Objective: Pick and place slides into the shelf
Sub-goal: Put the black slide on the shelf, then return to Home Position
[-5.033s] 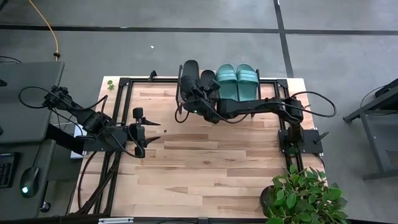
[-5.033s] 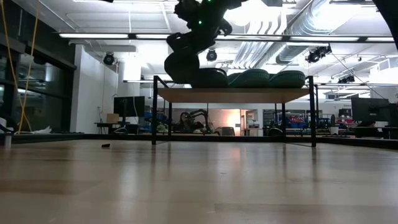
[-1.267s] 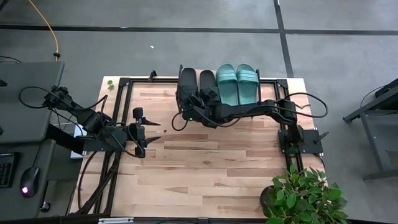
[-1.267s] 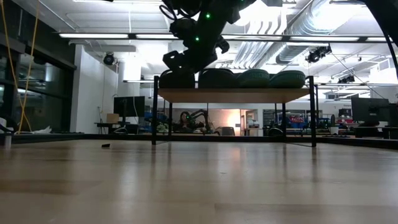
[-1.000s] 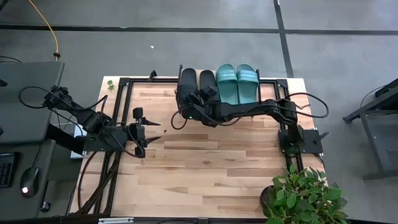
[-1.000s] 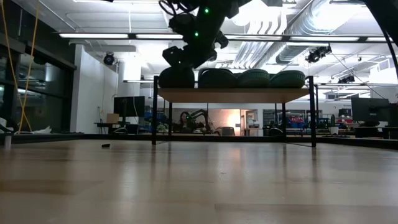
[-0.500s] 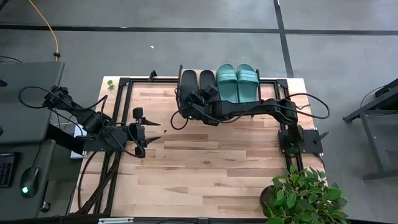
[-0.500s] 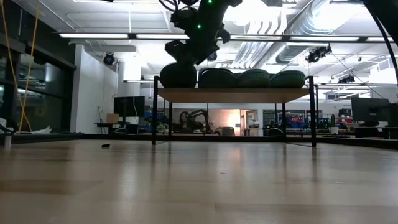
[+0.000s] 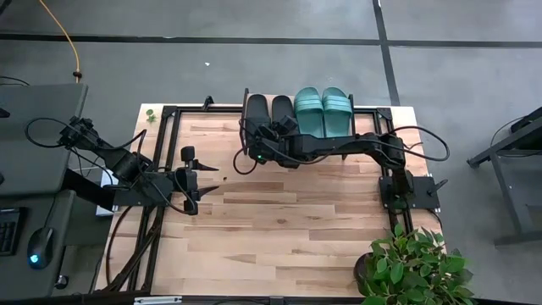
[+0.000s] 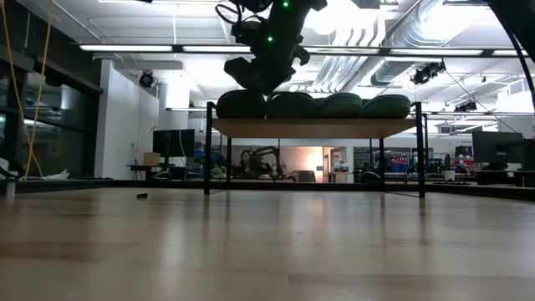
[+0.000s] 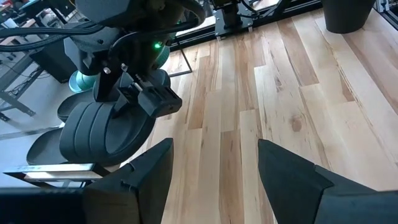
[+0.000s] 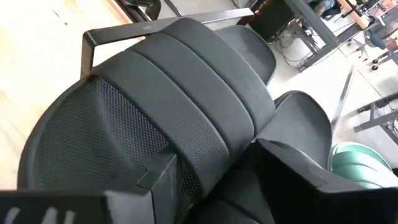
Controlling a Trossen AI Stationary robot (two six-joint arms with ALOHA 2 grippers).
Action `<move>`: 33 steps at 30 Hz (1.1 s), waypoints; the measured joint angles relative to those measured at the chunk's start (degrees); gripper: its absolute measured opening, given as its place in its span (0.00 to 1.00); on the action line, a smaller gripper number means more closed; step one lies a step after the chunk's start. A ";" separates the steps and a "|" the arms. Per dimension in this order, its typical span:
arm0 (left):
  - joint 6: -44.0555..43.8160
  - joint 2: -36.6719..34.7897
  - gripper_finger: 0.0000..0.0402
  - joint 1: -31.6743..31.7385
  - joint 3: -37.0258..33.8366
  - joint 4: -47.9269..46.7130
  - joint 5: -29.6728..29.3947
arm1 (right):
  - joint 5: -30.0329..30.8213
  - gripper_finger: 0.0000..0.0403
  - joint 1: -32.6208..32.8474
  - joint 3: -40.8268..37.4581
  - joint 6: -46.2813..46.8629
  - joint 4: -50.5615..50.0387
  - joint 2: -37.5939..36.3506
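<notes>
The shelf (image 10: 318, 127) stands at the table's far edge, with several slides side by side on its plank top. From left to right they are a black slide (image 9: 255, 113), a second black slide (image 9: 282, 109) and two teal slides (image 9: 322, 111). My right gripper (image 12: 214, 155) reaches over the shelf's near edge and is open at the leftmost black slide (image 12: 143, 112). My left gripper (image 9: 209, 180) hangs open over the table's left part, with nothing between its fingers (image 11: 149, 168). My right gripper has its two fingers open by the leftmost black slide, at the end of the ribbed strap (image 12: 214, 146), on the side toward the second black slide. The fingers slant down from the table's near right. The slide lies level, sole down, on the shelf.
A potted plant (image 9: 415, 267) stands at the table's near right corner. Bare wooden tabletop (image 9: 279, 220) spreads between the arms and the near edge. A grey desk with a mouse (image 9: 35, 254) stands off the table's left side.
My right gripper has tipped and shifted slightly toward the table's near edge and has opened, letting go of the leftmost black slide. That slide has come down level onto the shelf, close beside the second black one.
</notes>
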 joint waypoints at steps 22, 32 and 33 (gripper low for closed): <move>-0.15 0.00 0.54 0.00 0.00 0.00 0.00 | -8.88 0.47 -0.19 2.02 -0.69 -2.64 -0.42; -0.20 0.00 0.54 0.00 0.00 0.00 0.00 | -10.64 0.47 1.29 6.42 -1.06 -8.72 -0.56; -0.40 0.00 0.54 0.00 0.00 0.00 0.00 | -10.89 0.47 1.46 6.61 -1.61 -8.84 -0.59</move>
